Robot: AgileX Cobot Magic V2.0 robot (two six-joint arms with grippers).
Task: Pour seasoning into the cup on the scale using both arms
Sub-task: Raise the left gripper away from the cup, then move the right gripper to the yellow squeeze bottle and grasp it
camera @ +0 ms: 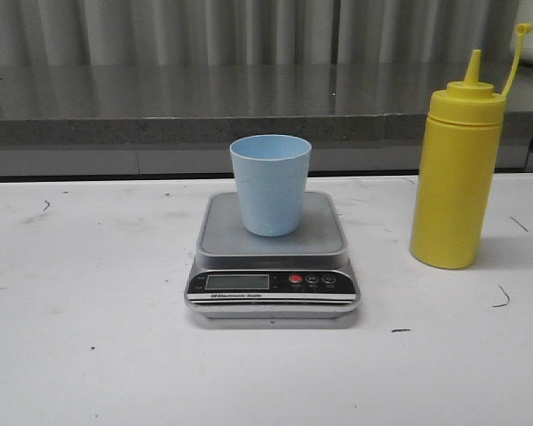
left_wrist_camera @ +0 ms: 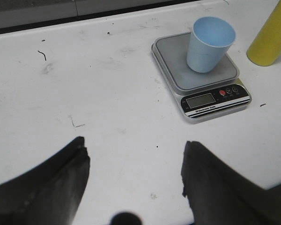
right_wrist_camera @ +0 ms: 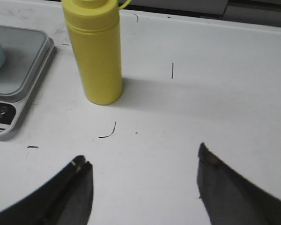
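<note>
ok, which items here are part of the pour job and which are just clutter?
Job items:
yellow seasoning bottle, upright
blue cup, on the scale
scale
left gripper and right gripper, both open

Not part of it:
grey counter ledge behind the table

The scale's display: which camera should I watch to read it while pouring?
The front view: the scale faces the camera with its display square on and unobstructed. The left wrist view shows the display smaller and angled. The right wrist view catches only the scale's corner, with no display.

Ahead of my left gripper (left_wrist_camera: 135,154): bare white tabletop (left_wrist_camera: 107,103) up to the flat silver digital scale (left_wrist_camera: 215,101).
Ahead of my right gripper (right_wrist_camera: 143,164): tall yellow plastic squeeze bottle (right_wrist_camera: 97,56), open table beside it.
</note>
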